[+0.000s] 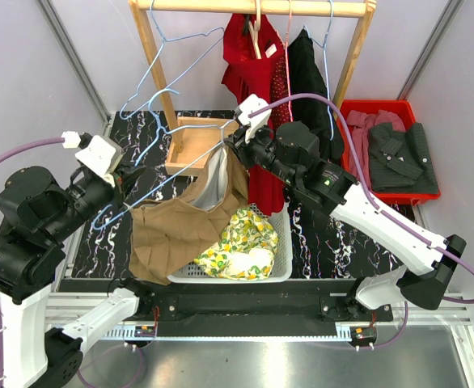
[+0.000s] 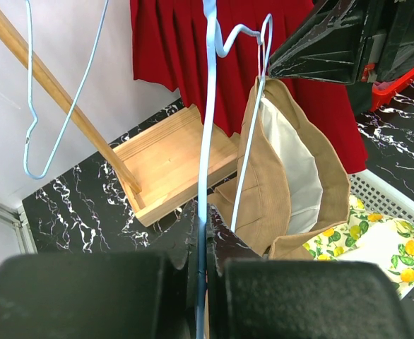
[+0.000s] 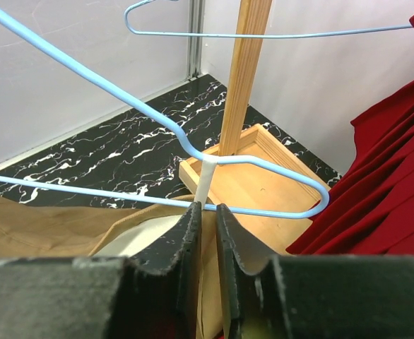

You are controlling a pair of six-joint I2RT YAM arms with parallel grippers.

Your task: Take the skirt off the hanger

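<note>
Black marbled bench (image 1: 107, 242) lies under a wooden rack (image 1: 150, 56). At the left of the overhead frame, the left pincer (image 1: 130, 179) is pressed together on the pale blue wire of the hanger (image 1: 172, 171). The tan skirt (image 1: 168, 230) is draped from that hanger at centre, with its lower part spilled over the white basket (image 1: 284, 257). Right of centre, the right pincer (image 1: 235, 147) is closed to a slit at the skirt's white hanging loop, just above the waistband. A red bin (image 1: 374, 104) is seen at far right.
</note>
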